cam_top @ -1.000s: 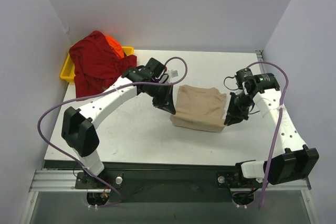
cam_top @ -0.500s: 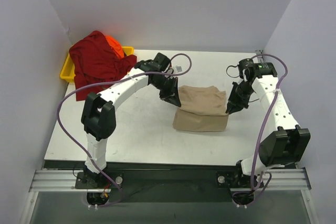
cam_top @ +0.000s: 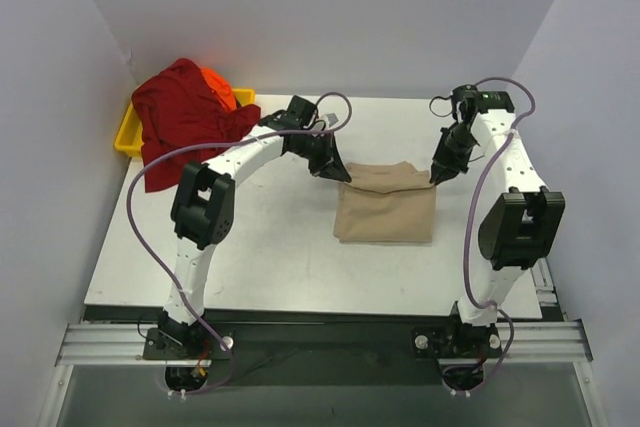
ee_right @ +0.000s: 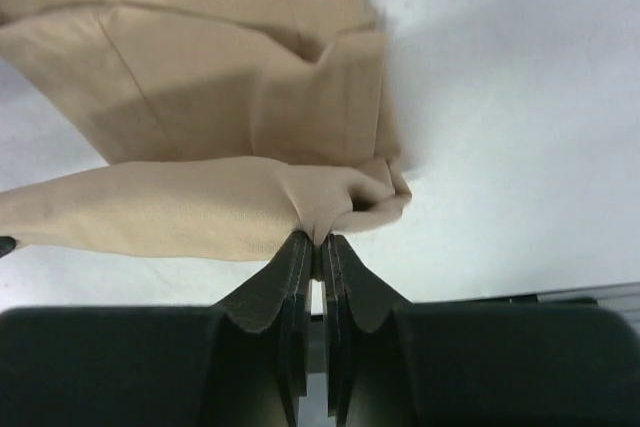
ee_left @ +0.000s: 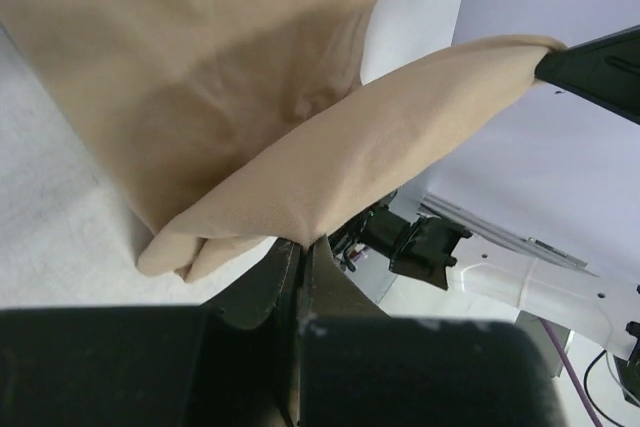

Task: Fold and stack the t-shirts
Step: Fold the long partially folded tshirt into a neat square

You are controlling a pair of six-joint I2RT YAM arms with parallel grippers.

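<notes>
both left hand (cam_top: 339,175) and right hand (cam_top: 437,175) clamp tight on the tan t-shirt's (cam_top: 386,215) raised upper edge — mid-fold, probably needing an even lay-down next.

Your left arm (cam_top: 250,152) and right arm (cam_top: 512,167) wear smooth white shells, broken by boxy black joint housings (cam_top: 203,212). A purple line runs along each in slack loops: the left cable (cam_top: 129,212) and the right cable (cam_top: 497,81). Your left gripper (ee_left: 300,252) and right gripper (ee_right: 315,245) are matte black, each a broad block with two flat fingers tapering to thin tips.
</notes>
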